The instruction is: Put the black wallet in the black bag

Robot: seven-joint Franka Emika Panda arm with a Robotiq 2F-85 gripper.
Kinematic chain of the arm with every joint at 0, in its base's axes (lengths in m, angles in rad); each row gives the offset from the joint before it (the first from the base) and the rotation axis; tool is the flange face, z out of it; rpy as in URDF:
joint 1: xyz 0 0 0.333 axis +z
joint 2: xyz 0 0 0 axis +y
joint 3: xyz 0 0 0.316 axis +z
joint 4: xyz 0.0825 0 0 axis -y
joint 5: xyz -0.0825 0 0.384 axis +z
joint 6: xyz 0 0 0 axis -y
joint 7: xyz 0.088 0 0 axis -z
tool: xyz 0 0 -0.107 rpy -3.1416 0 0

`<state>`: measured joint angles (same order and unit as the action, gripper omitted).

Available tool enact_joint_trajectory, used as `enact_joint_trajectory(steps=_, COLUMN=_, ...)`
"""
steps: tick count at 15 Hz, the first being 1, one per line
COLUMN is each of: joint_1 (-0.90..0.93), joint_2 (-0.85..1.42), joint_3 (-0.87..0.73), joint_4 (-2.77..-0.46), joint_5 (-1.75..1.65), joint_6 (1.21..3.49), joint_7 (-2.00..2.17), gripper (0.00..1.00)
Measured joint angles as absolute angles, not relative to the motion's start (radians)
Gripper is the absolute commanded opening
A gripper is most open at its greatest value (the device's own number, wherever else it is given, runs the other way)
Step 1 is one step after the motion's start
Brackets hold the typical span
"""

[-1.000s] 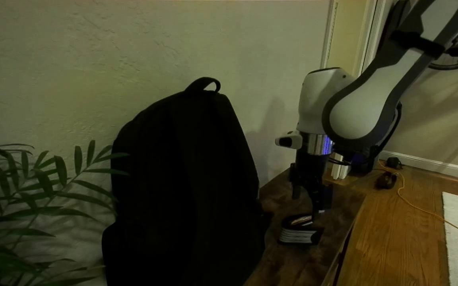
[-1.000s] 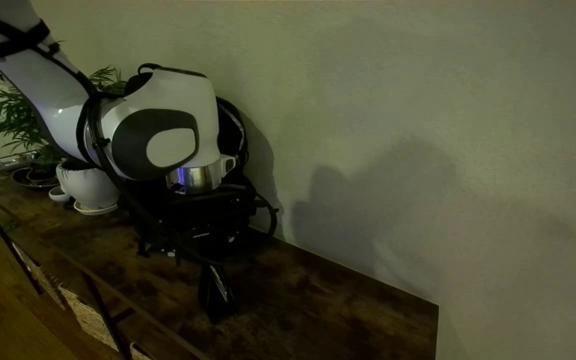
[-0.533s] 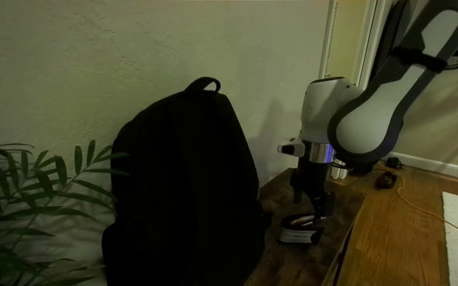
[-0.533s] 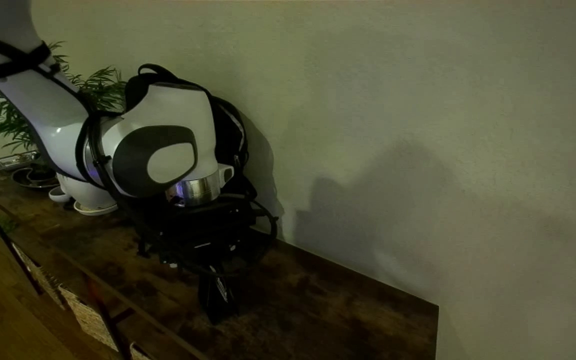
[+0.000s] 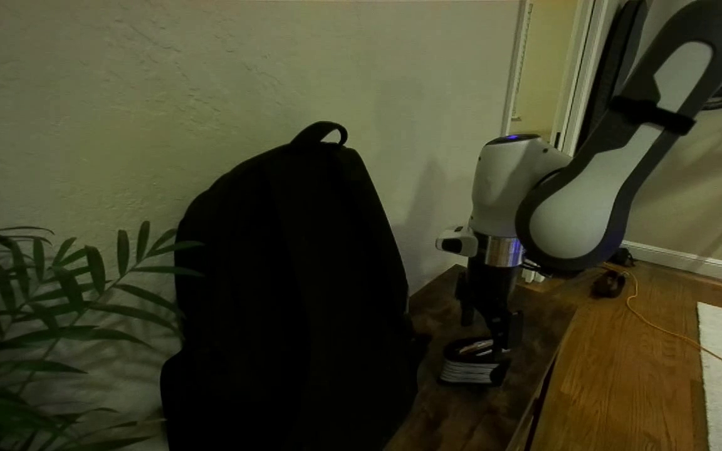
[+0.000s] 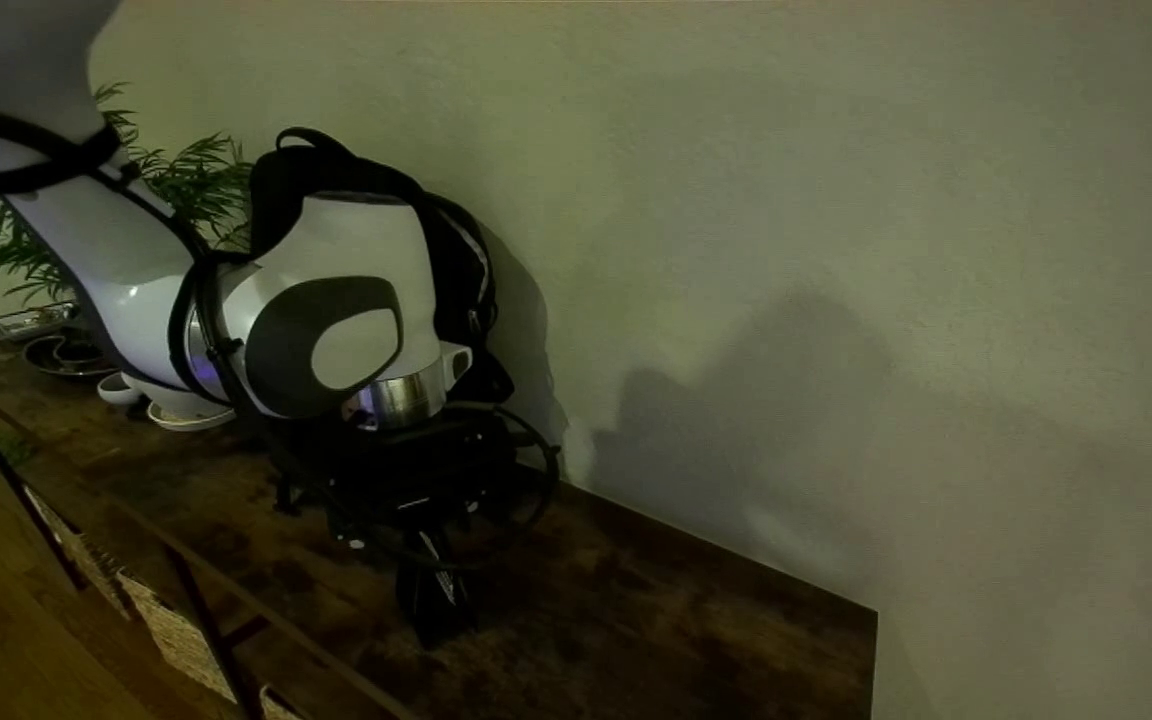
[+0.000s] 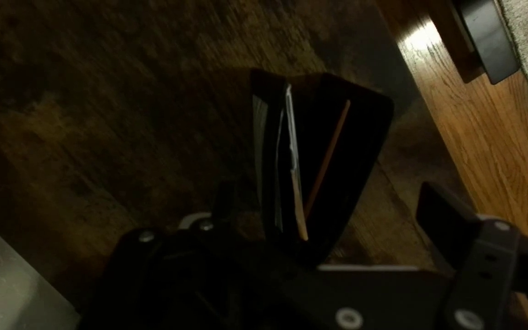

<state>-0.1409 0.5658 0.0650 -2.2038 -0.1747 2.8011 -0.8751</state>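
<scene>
The black wallet (image 5: 470,371) stands on edge on the dark brown table (image 6: 656,640), its halves spread in a narrow V. Pale and orange papers or cards show inside it in the wrist view (image 7: 360,137). The wallet also shows in an exterior view (image 6: 431,605), below the gripper. My gripper (image 7: 333,208) is open and points down. In the wrist view its fingers (image 7: 447,224) stand wide apart, with the wallet's near end in the gap between them. The black bag (image 5: 298,288), a backpack, stands upright against the wall; its opening cannot be made out.
Plant leaves (image 5: 73,300) stand beside the bag. A white pot saucer (image 6: 191,420), a small white bowl (image 6: 118,390) and a dark dish (image 6: 66,358) are farther along the table. The wall (image 6: 736,250) runs close behind. An orange cable (image 5: 662,330) lies on the wooden floor.
The arm and gripper have moved down toward the wallet, staying nearly above the same place. The wallet and the bag have not moved.
</scene>
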Motion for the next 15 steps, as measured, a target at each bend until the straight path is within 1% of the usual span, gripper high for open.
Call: enact_joint_trajectory(steps=15, joint_1=-0.14, joint_2=0.691, joint_3=0.054, joint_4=-2.105, joint_5=-0.196, joint_6=2.813, joint_7=-0.805, gripper=1.0)
